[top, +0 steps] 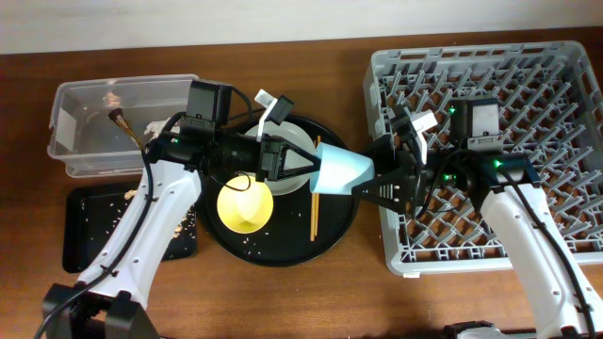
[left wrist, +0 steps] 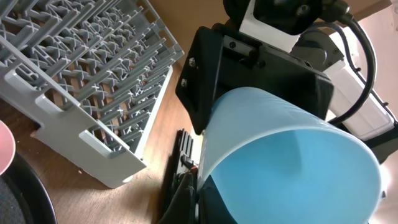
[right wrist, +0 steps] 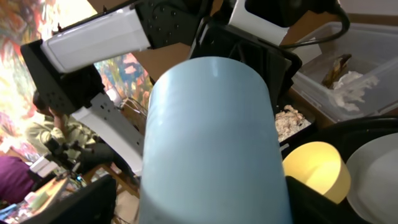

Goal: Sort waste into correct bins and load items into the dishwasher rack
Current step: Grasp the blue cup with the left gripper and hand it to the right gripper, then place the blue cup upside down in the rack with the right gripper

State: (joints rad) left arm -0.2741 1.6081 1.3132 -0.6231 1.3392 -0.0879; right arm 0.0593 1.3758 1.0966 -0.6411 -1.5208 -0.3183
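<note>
The light blue cup (top: 344,172) hangs on its side between both arms, above the right edge of the round black tray; it also shows in the left wrist view (left wrist: 286,168) and the right wrist view (right wrist: 211,143). My left gripper (top: 306,169) is shut on its rim (left wrist: 199,199). My right gripper (top: 374,184) is open, its fingers on either side of the cup's base (right wrist: 205,208). The yellow bowl (top: 245,205), pale plate (top: 294,141) and chopsticks (top: 314,212) lie on the round tray. A pink cup edge (left wrist: 3,146) shows. The dishwasher rack (top: 509,113) is at right.
The round black tray (top: 283,250) is in the middle. The clear box (top: 89,127) at back left holds white tissue (right wrist: 348,90) and a brown wrapper (top: 121,118). The shallow black rectangular tray (top: 80,235) at front left holds crumbs and scraps (right wrist: 286,121).
</note>
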